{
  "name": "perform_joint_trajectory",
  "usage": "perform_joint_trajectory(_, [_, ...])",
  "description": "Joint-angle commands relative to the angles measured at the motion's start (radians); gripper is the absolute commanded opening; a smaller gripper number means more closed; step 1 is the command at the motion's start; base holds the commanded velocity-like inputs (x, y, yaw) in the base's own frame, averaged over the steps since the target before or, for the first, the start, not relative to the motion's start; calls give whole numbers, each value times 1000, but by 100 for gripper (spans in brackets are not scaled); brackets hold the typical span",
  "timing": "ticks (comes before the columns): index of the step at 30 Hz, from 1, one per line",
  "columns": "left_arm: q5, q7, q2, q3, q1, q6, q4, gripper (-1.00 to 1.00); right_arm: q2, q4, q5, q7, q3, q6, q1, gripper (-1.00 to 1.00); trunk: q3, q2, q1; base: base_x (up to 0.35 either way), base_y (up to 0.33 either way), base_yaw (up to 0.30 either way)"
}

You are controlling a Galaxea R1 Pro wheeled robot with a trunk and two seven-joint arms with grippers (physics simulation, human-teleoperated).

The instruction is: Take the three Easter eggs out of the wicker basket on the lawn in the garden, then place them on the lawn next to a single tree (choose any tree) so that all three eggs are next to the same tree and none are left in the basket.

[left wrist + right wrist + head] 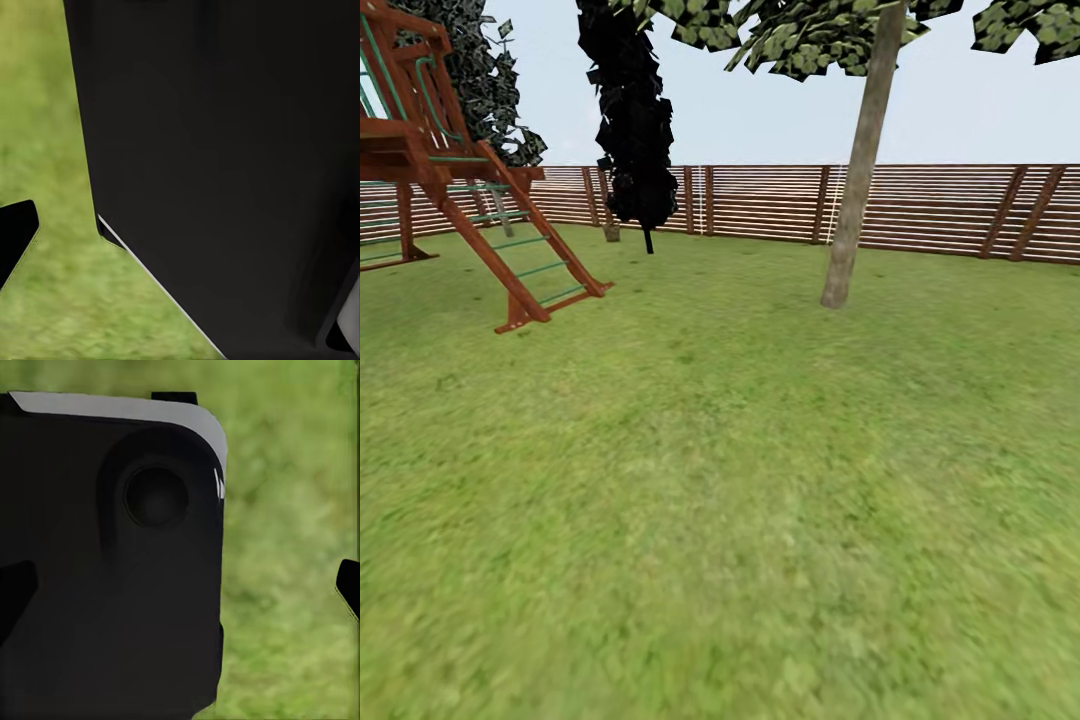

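Where the head view began at its left edge, a wooden play structure (420, 140) stood on the lawn (720, 500), its red-brown ladder with green rungs (525, 250) slanting down to the grass. Behind it rose a dark leafy tree, and just to its right a thin-stemmed black tree (630, 120) stood near the fence (940, 205), whose brown horizontal slats ran across the back of the garden. Further right stood the tree (857, 170) with the smooth pale grey trunk, leaning slightly, its base on the grass well short of the fence and its angular speckled leaf clusters spread across the top of the view. The wide foreground was mottled green grass; the eggs and the wicker basket could not be seen from here.

From the left wrist camera, a large black body of the robot (225, 165) covered most of the picture, with blurred grass beside it and one dark fingertip (15, 232) at the edge; whether the left gripper was spread or closed could not be told.

From the right wrist camera, a black housing with a round recess (112, 562) stood before the grass, and two dark fingertips (349, 585) showed at opposite edges, far apart and holding nothing.
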Motion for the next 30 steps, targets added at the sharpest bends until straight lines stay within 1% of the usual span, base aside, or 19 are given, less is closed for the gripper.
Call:
perform_joint_trajectory(1, [0, 0, 0, 0, 1, 0, -2, 100, 0, 1, 0, -2, 0, -3, 0, 100, -1, 0, 1, 340, 0, 0])
perform_joint_trajectory(30, [0, 0, -1, 0, 1, 0, -2, 100, 0, 1, -1, -2, 0, -3, 0, 100, -1, 0, 1, 340, 0, 0])
